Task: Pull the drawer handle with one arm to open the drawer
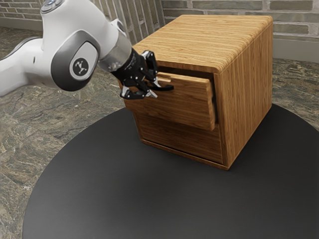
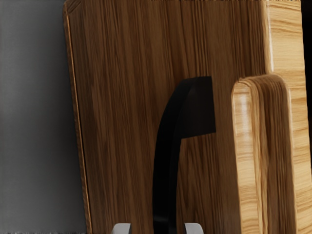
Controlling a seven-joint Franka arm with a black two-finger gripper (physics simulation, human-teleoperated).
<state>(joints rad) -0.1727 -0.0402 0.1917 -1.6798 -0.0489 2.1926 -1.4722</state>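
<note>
A wooden cabinet stands on a round black table. Its upper drawer is pulled partly out of the body, and a dark gap shows at its side. The lower drawer sits flush. My black gripper is at the upper drawer's front, shut on the curved black handle. In the wrist view the handle arcs across the drawer front, with a pale fingertip on either side of it. The cabinet's rounded edge lies beside it.
The table stands on a stone floor with a brick wall behind. The arm reaches in from the exterior view's left. Bare tabletop spreads in front of the cabinet.
</note>
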